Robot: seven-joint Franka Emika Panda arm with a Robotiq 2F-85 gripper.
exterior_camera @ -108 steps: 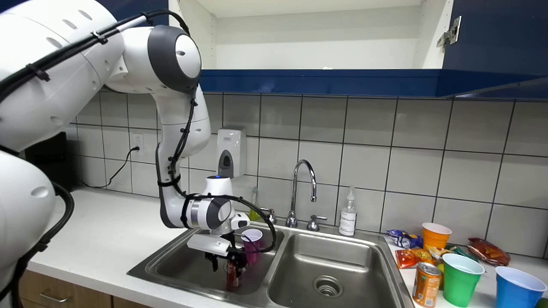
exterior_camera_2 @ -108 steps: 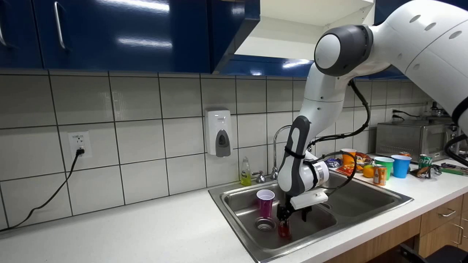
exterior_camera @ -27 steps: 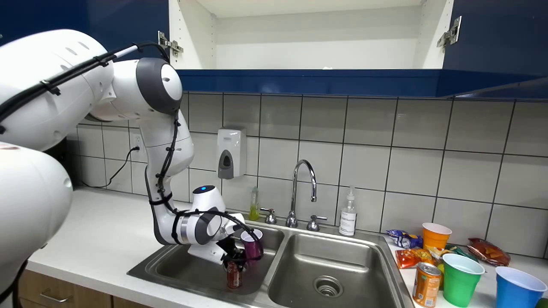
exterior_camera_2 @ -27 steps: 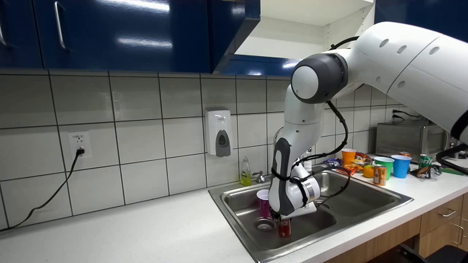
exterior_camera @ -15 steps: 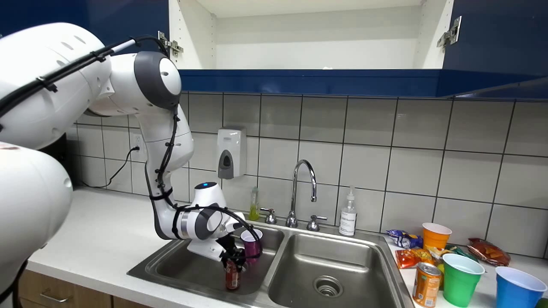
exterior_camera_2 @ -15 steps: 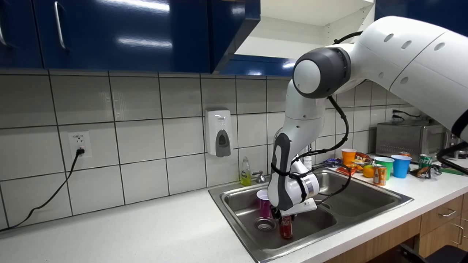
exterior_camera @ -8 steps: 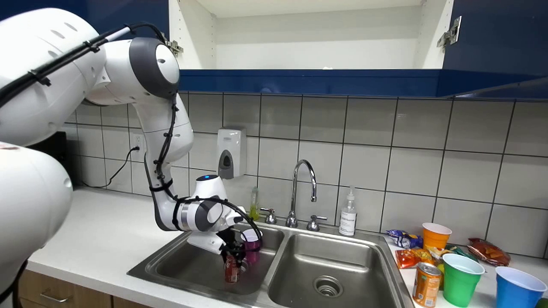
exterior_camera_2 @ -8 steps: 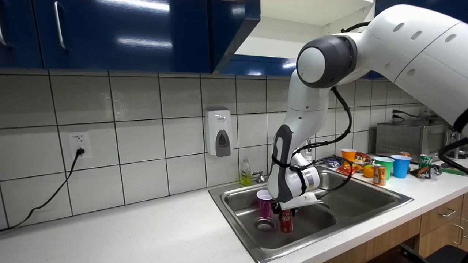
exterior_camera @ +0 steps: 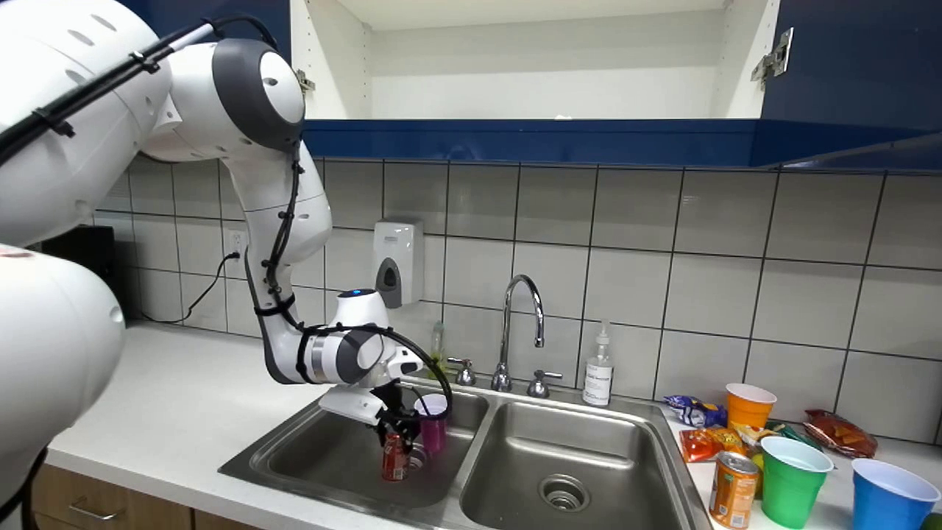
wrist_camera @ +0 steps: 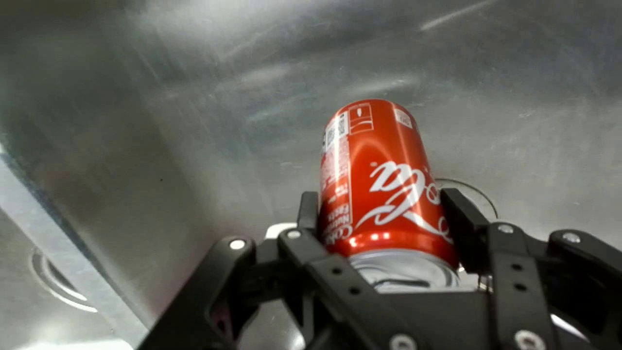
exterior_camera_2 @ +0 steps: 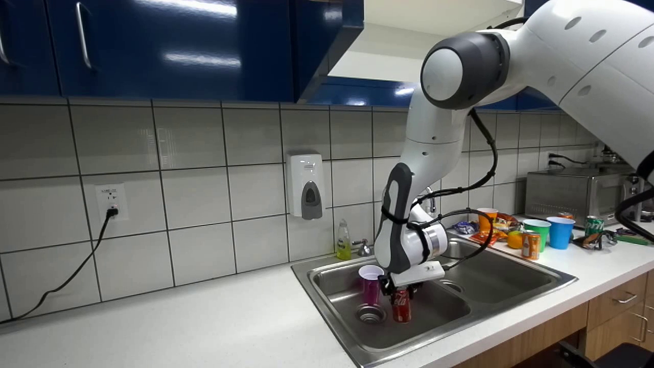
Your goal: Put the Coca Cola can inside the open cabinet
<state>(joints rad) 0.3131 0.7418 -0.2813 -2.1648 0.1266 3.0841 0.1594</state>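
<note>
The red Coca Cola can shows large in the wrist view, its silvery top toward the palm. My gripper is shut on it, one finger against each side near the top. In both exterior views the can hangs slightly tilted above the floor of the nearer sink basin, below my gripper. High above the sink, the open cabinet shows its pale interior over a dark blue bottom edge. In an exterior view, its open door and my arm partly cover the cabinet.
A purple cup stands in the same basin, close beside the gripper. Behind the sink rise a curved faucet, a pump bottle and a wall soap dispenser. Coloured cups, an orange can and snack bags crowd the counter beyond the sink.
Over the last second the arm has risen, lifting the can a little from the basin, with a slight shift away from the purple cup. The grip on the can has stayed the same.
</note>
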